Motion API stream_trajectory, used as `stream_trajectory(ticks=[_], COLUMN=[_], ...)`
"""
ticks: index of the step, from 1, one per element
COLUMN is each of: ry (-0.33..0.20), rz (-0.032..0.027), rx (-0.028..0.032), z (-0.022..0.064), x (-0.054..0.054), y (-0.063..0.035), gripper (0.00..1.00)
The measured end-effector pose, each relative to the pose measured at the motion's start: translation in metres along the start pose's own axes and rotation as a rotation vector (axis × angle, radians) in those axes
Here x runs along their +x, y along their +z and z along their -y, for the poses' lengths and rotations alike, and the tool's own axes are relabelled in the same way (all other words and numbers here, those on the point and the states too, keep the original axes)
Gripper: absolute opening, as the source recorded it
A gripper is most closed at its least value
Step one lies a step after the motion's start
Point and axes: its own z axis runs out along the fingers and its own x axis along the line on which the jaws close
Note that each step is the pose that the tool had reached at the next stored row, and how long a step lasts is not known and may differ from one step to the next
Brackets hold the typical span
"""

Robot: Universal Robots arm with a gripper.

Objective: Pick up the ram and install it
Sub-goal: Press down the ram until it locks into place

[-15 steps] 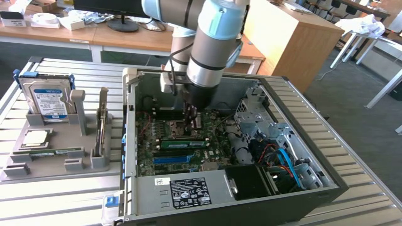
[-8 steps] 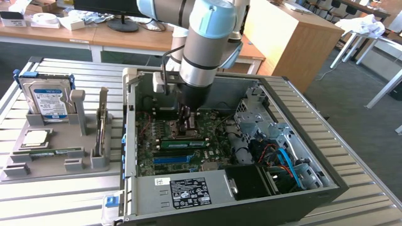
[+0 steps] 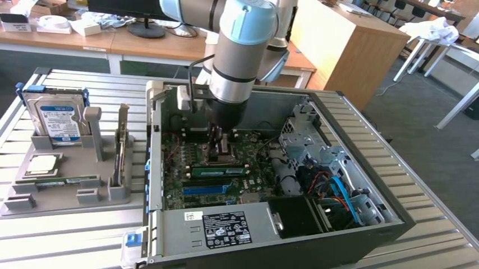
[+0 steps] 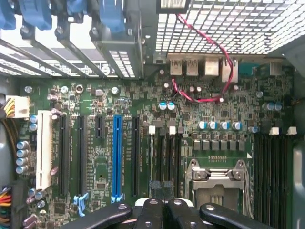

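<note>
Exterior view: the claw (image 3: pixel 219 147) reaches down into the open black metal computer case (image 3: pixel 389 216), over the green motherboard (image 3: pixel 202 185). One thin green ram (image 3: pixel 219 170) stick sits slotted there; another green stick (image 3: pixel 64 180) lies on the grey holder (image 3: pixel 67 193) on the slatted surface (image 3: pixel 60 235).

Wrist view: black claw (image 4: pixel 165 206) fingers pressed together, gripping nothing, above the motherboard (image 4: pixel 190 114) with one blue slot (image 4: pixel 116 160).

No lettering legible. Hard drive (image 3: pixel 54 119) blue-and-white label: print too small to read. Power supply (image 3: pixel 217 224) black-and-white sticker: symbols and text indistinct. Motherboard (image 4: pixel 143 143) markings unreadable.
</note>
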Motion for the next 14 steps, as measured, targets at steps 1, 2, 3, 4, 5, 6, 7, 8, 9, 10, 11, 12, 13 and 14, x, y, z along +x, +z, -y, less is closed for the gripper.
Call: stream_trajectory(ticks=[1,2,3,4,5,6,7,8,9,10,11,12,13,14], ry=[0.000,0.000,0.000,0.000,0.000,0.000,0.000,0.000,0.000,0.000,0.000,0.000,0.000,0.000], rz=[0.0000,0.0001,0.0002,0.0001,0.0000,0.0000,0.0000,0.0001,0.0000,0.0000,0.0000,0.0000,0.0001,0.0000], rx=[0.0007,0.0010,0.0012,0.0012,0.0012,0.0011,0.0011,0.0011,0.0011,0.0011,0.0011,0.0011,0.0012,0.0012], z=[-0.0015,-0.0026,-0.0031,-0.0031,-0.0031,-0.0031,-0.0032,-0.0031,-0.0032,-0.0032,-0.0032,-0.0032,-0.0031,-0.0031], x=[0.0000,0.0000,-0.0001,-0.0001,-0.0001,0.0000,0.0006,0.0024,0.0031,0.0032,0.0032,0.0032,0.0032,0.0032], y=[0.0000,0.0001,0.0001,0.0001,0.0001,0.0001,0.0000,0.0001,0.0000,0.0000,0.0000,0.0000,0.0000,0.0000], gripper=[0.10,0.10,0.10,0.10,0.10,0.10,0.10,0.10,0.10,0.10,0.10,0.10,0.10,0.10])
